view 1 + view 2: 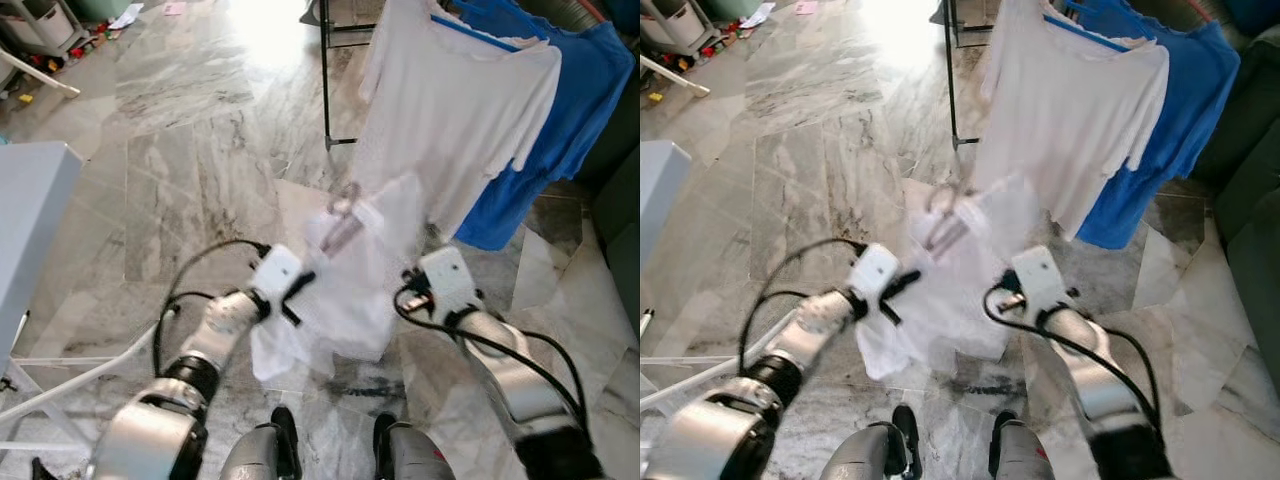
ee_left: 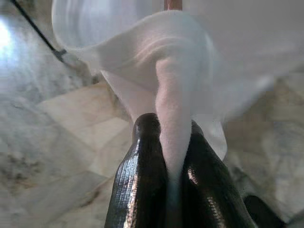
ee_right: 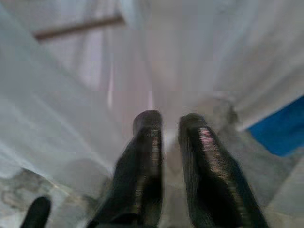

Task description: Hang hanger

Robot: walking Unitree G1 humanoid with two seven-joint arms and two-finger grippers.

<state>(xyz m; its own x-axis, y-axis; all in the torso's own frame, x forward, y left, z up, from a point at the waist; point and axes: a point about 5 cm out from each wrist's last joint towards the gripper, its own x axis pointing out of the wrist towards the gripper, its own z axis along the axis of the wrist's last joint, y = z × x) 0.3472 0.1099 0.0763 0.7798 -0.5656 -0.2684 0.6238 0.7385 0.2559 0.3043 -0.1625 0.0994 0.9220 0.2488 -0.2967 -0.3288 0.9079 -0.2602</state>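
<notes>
Above the marble floor (image 1: 180, 190), in the left eye view, a white shirt (image 1: 345, 290) on a hanger (image 1: 345, 215) is held up between both arms, near a rack with a white top (image 1: 450, 110) and a blue top (image 1: 575, 100). Seen from the left wrist, the left gripper (image 2: 173, 130) is closed on a fold of the shirt. Seen from the right wrist, the right gripper (image 3: 171, 121) is just short of the cloth, fingers (image 3: 149, 137) slightly apart.

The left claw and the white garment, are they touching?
Touching. The left wrist view shows the left claw pinching a fold of the white garment between its fingers.
</notes>
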